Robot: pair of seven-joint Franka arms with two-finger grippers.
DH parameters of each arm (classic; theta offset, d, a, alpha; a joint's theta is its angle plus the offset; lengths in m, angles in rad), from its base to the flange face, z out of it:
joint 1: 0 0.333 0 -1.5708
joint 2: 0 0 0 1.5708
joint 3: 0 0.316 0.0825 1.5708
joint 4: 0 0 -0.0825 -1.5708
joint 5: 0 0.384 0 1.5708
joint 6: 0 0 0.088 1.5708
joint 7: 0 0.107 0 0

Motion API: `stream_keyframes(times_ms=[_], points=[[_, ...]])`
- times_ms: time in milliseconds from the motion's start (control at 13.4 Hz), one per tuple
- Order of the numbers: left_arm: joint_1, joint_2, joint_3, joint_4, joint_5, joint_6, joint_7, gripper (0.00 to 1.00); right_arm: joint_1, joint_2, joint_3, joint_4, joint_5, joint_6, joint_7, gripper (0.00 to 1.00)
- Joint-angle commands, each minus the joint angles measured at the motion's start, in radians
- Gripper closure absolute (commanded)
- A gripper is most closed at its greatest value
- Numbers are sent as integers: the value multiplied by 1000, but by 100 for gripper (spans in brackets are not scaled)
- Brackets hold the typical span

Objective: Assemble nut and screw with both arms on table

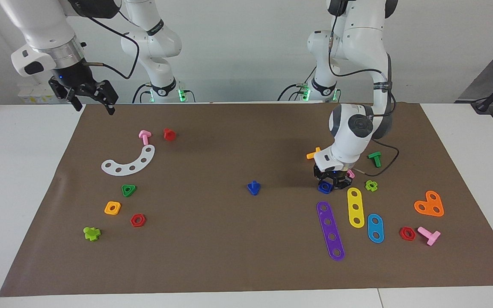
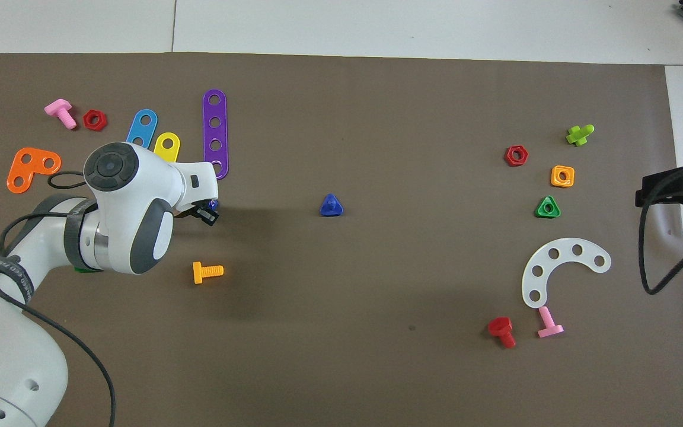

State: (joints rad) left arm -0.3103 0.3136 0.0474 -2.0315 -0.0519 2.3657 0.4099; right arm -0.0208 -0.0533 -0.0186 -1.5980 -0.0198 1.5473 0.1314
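Observation:
The dark-blue nut [image 1: 325,186] sits low at the brown mat [image 1: 229,248] of the table, toward the left arm's end. My left gripper [image 1: 327,185] reaches down from above and is shut on the nut. In the overhead view the left wrist covers most of it, and only a blue sliver of the nut [image 2: 214,204] shows at the left gripper [image 2: 209,212]. The dark-blue screw [image 1: 253,187] [image 2: 331,206] rests alone mid-mat, head down and shaft up. My right gripper [image 1: 93,105] hangs open and empty, high over the mat's edge at the right arm's end.
Around the left gripper lie a pink nut [image 1: 350,173], an orange bolt [image 1: 313,153], a green bolt [image 1: 375,159], a purple strip [image 1: 330,230] and a yellow strip [image 1: 355,207]. A white curved strip [image 1: 129,162] and several small nuts and bolts lie toward the right arm's end.

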Motion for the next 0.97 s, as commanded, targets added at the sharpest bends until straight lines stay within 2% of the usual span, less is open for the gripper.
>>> stream_keyframes(times_ms=[0, 224, 373, 896], points=[[-13, -11, 12, -3, -17, 9, -12, 68, -15, -25, 6, -30, 11, 5, -22, 0], [-15, -2, 12, 74, -31, -57, -165, 72, 7, -23, -18, -30, 11, 5, -24, 0], [-30, 24, 12, 166, -58, -152, -267, 72, 70, -20, -84, -30, 9, 5, -24, 0], [-179, 62, 16, 330, -59, -293, -698, 73, 64, -28, -92, -45, 9, 5, -19, 0]])
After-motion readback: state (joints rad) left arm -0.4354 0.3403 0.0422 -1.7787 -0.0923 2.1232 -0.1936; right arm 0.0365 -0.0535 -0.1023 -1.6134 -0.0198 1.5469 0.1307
